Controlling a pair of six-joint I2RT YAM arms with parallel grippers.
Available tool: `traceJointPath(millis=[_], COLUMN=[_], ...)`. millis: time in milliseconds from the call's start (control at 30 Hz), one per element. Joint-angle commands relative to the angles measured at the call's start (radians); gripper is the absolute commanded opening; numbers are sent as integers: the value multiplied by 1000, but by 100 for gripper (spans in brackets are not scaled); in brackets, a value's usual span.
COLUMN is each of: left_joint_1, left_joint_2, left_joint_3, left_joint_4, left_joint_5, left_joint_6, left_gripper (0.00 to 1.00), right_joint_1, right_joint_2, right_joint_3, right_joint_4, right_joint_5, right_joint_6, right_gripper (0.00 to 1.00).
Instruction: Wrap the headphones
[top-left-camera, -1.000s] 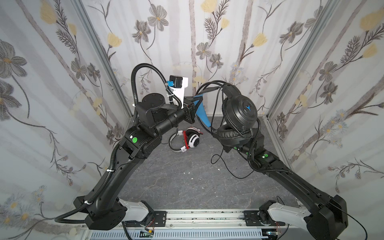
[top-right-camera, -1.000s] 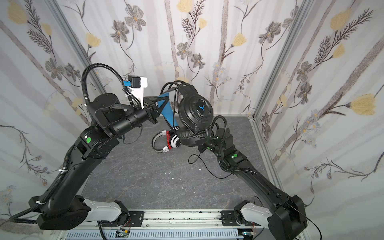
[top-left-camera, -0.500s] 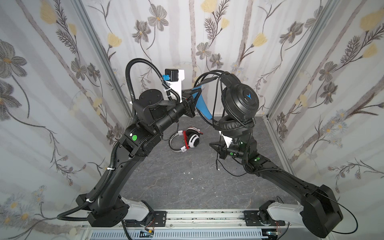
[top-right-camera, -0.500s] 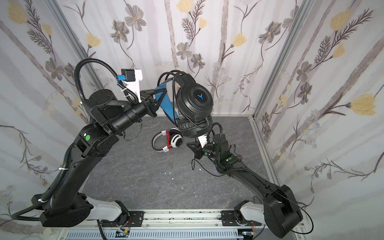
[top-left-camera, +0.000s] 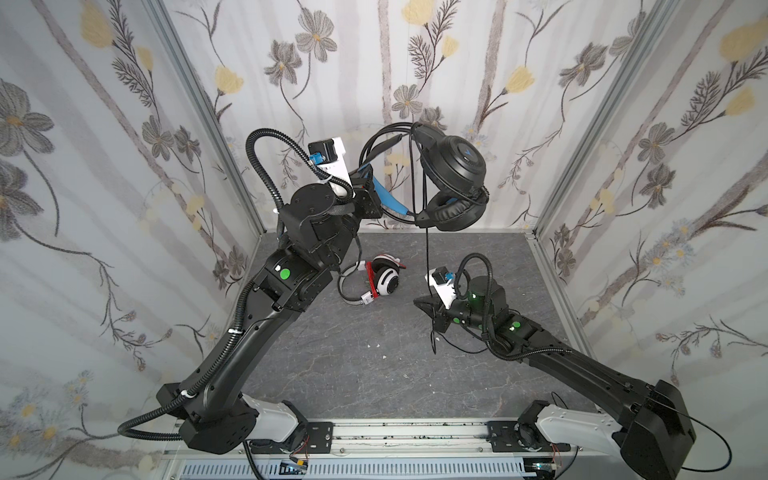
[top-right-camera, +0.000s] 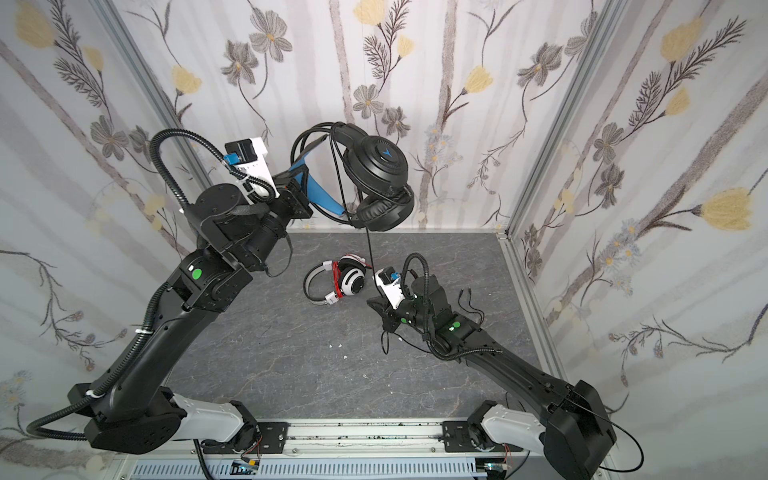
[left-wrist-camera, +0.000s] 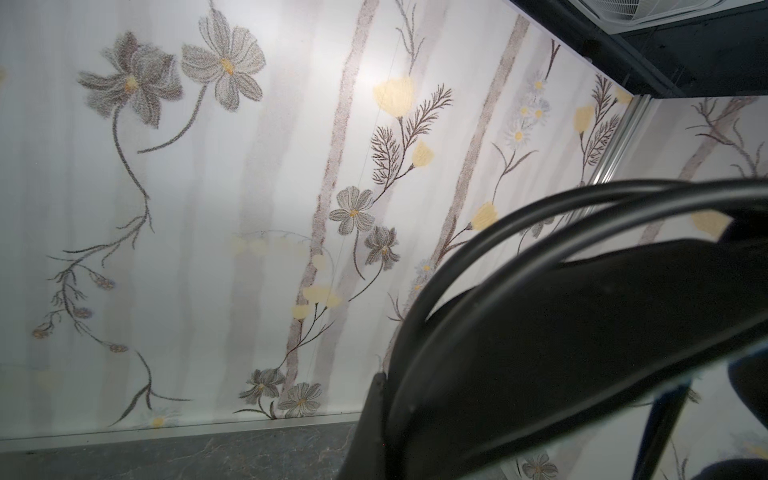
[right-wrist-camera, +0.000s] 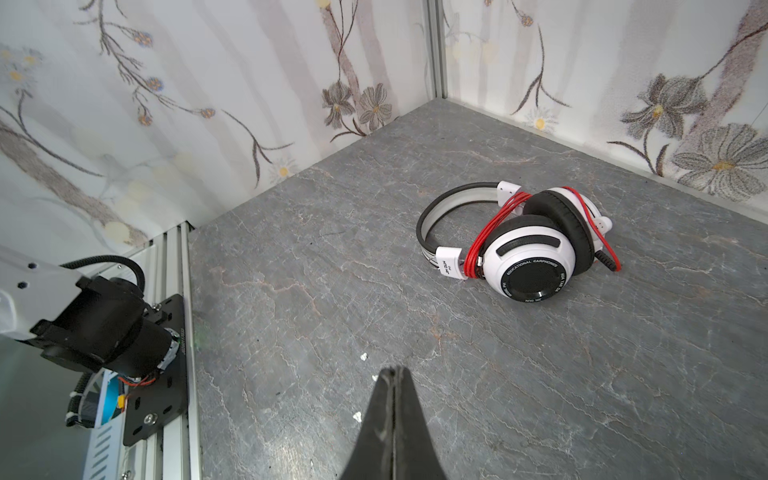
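Observation:
My left gripper holds the black headphones high near the back wall, shut on their blue-lined headband. In the left wrist view the headband and cord loops hide all but one finger. Their black cord hangs straight down to my right gripper and reappears beneath it. That gripper hovers well above the table, shut, with nothing between its fingertips; I cannot tell whether the cord is pinched further back. The white headphones, bound with red cord, lie left of it.
The grey stone-patterned table is boxed in by flowered walls on three sides. A metal rail runs along its front edge. Loose black cord with its plug lies on the table beside my right arm. A few white crumbs are scattered mid-table.
My right arm has dropped a little from behind the black ear cups, and its jaws have closed. My left arm has lifted the black headphones a little and shifted them.

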Motion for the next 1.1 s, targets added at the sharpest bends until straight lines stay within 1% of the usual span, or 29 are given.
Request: traceJointPath(millis=[0, 233, 333, 433, 533, 667, 867, 1000, 1033, 1067], left_joint_1=[16, 43, 71, 81, 86, 86, 71, 49, 49, 47], left_joint_2=[6, 28, 29, 41, 51, 63, 43, 61, 62, 58], left_joint_3=[1, -25, -48, -58, -83, -143, -288, -387, -403, -451], left_joint_4=[172, 145, 130, 116, 113, 128, 162, 164, 161, 156], left_joint_5=[-105, -158, -163, -189, -224, -274, -341, -386, -389, -380], left_joint_6=[-128, -180, -220, -197, -133, 10, 212, 398, 419, 425], left_gripper=[0, 0, 0, 0, 0, 0, 0, 0, 0, 0], right_joint_1=[46, 152, 186, 226, 258, 285, 284, 281, 279, 276], right_joint_2=[7, 37, 52, 60, 60, 55, 27, 45, 49, 53], right_joint_3=[25, 98, 130, 158, 195, 276, 353, 424, 436, 453], right_joint_4=[-139, -213, -245, -271, -309, -392, -446, -505, -514, -523], right_joint_5=[113, 200, 227, 260, 291, 343, 422, 478, 484, 488], right_joint_6=[-75, -138, -160, -178, -202, -236, -282, -342, -353, -365], right_gripper=[0, 0, 0, 0, 0, 0, 0, 0, 0, 0])
